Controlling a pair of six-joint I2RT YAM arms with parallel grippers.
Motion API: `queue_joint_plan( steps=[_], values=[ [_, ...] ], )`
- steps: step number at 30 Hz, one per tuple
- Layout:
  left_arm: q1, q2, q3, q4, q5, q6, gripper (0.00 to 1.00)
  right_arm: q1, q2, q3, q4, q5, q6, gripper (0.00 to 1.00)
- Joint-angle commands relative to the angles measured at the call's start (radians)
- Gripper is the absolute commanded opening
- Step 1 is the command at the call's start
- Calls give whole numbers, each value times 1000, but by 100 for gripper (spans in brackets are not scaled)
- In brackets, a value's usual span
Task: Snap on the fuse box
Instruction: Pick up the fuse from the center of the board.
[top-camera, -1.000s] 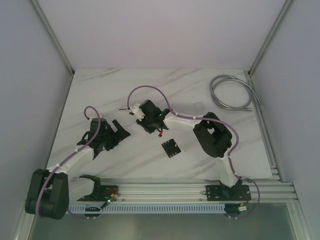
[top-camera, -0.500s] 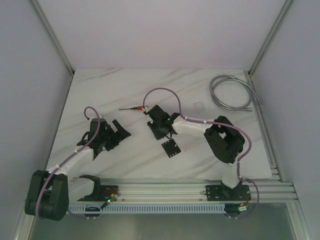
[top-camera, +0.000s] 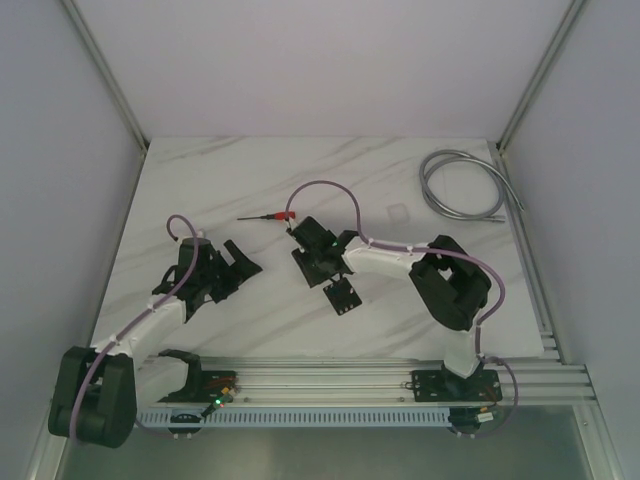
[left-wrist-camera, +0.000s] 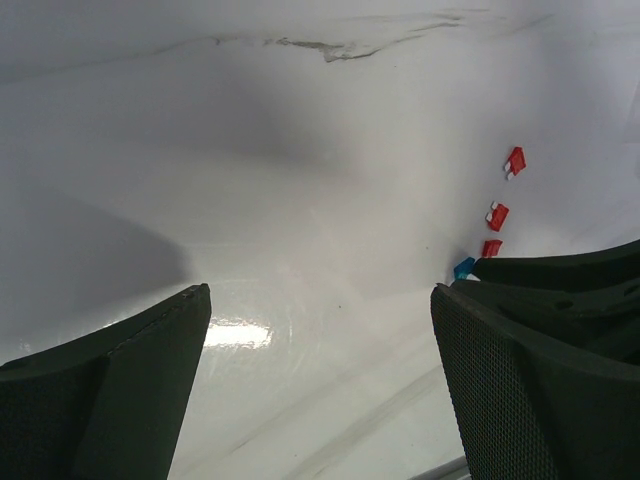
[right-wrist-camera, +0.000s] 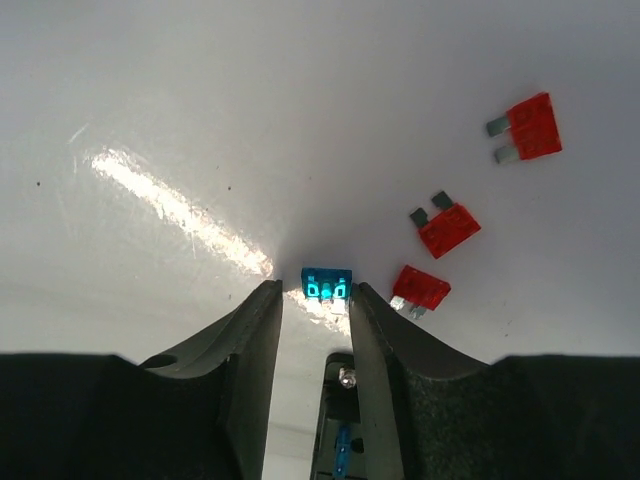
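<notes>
The black fuse box (top-camera: 342, 295) lies flat on the white table, just on the near side of my right gripper (top-camera: 320, 266). In the right wrist view a strip of the fuse box (right-wrist-camera: 343, 420) shows between my fingers. My right gripper (right-wrist-camera: 315, 290) is low over the table, its jaws a narrow gap apart. A blue fuse (right-wrist-camera: 327, 285) lies between the tips, close to the right finger, with room on its left. Three red fuses (right-wrist-camera: 447, 226) lie to its right. My left gripper (top-camera: 232, 268) is open and empty, to the left.
A small clear lid (top-camera: 398, 213) lies behind the right arm. A red-handled tool (top-camera: 270, 216) lies at the middle back. A coiled grey cable (top-camera: 462, 185) sits at the back right. The left wrist view shows the loose fuses (left-wrist-camera: 497, 215) beside my right gripper.
My right gripper has moved toward the near side over the loose fuses, close to the fuse box, uncovering the red-handled tool. The left arm has barely moved.
</notes>
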Motion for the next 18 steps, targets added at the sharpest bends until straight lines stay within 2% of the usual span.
queue_joint_plan(
  steps=[1, 10, 18],
  values=[
    [8, -22, -20, -12, 18, -9, 100, 21, -5, 25, -95, 16, 12, 40],
    [8, -23, -19, -12, 16, -10, 100, 23, 20, 62, -103, 89, 32, 45],
    [7, -22, -21, -11, 17, -12, 100, 25, 59, 87, -106, 92, 49, 44]
  ],
)
